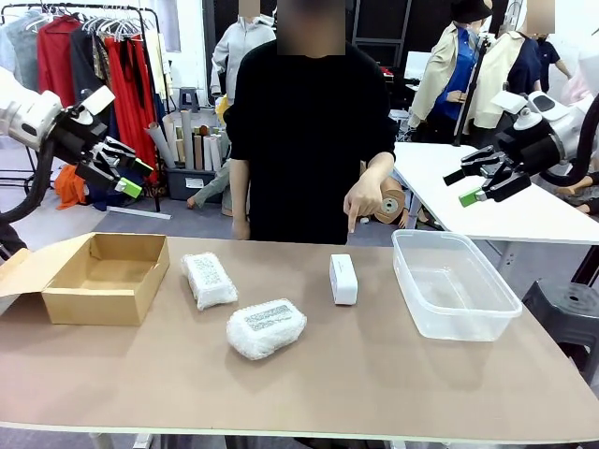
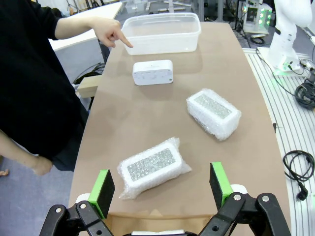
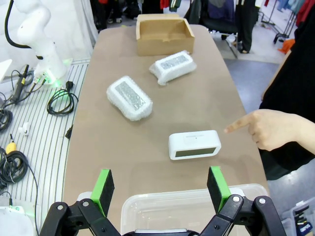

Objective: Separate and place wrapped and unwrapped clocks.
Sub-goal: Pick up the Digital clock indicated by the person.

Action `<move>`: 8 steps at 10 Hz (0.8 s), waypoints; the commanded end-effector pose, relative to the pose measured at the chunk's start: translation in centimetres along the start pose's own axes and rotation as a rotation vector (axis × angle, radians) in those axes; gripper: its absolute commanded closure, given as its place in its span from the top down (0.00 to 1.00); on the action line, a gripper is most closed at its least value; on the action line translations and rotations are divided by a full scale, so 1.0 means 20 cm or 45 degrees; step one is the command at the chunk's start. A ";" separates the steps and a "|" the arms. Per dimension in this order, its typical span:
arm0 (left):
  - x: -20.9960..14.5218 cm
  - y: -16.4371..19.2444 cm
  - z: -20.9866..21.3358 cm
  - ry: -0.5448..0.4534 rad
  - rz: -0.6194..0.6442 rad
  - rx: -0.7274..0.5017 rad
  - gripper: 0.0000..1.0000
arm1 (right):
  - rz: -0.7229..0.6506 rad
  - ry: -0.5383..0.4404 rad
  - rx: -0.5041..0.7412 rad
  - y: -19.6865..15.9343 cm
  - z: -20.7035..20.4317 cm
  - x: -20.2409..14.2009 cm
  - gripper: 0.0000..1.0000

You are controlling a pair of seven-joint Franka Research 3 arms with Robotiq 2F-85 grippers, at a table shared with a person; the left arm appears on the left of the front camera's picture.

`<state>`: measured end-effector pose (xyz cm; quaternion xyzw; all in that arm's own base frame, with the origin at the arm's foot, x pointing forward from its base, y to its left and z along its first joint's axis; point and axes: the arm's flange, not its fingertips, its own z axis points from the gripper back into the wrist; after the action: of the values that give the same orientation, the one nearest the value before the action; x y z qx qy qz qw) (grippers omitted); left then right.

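Clocks (image 1: 343, 279) (three) between box (image 1: 94, 307) and tub (image 1: 468, 327)

The brown counter (image 1: 374, 374) carries a cardboard box (image 1: 103, 278), two wrapped clocks (image 1: 209, 280) (image 1: 266, 328), a bare clock (image 1: 343, 279) and a clear tub (image 1: 453, 282).

Person's hand (image 1: 365, 198) hangs just beyond bare clock (image 1: 343, 279) (tabletop (image 1: 393, 374) around it free).

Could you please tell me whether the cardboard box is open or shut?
The box is open: its flap is folded outward and its bare floor shows, with nothing inside.
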<state>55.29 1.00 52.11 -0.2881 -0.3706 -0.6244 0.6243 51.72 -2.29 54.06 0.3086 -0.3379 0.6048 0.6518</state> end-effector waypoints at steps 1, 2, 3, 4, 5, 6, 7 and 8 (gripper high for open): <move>0.01 -0.01 0.01 0.006 -0.004 0.002 1.00 | 0.003 0.005 0.002 0.00 0.00 0.00 1.00; 0.01 -0.01 0.01 0.006 -0.004 0.002 1.00 | 0.003 0.005 0.002 0.00 0.00 0.00 1.00; 0.01 -0.01 0.01 0.006 -0.004 0.002 1.00 | 0.003 0.005 0.002 0.00 0.00 0.00 1.00; 0.01 -0.01 0.01 0.006 -0.004 0.002 1.00 | 0.003 0.005 0.002 0.00 0.00 0.00 1.00; 0.01 -0.01 0.01 0.006 -0.004 0.002 1.00 | 0.003 0.005 0.002 0.00 0.00 0.00 1.00; 0.01 -0.01 0.01 0.006 -0.004 0.002 1.00 | 0.003 0.005 0.002 0.00 0.00 0.00 1.00; 0.01 -0.01 0.01 0.006 -0.004 0.002 1.00 | 0.003 0.005 0.002 0.00 0.00 0.00 1.00; 0.01 -0.01 0.01 0.006 -0.004 0.002 1.00 | 0.003 0.005 0.002 0.00 0.00 0.00 1.00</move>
<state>55.29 1.00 52.11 -0.2881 -0.3706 -0.6244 0.6243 51.72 -2.29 54.06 0.3086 -0.3379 0.6048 0.6518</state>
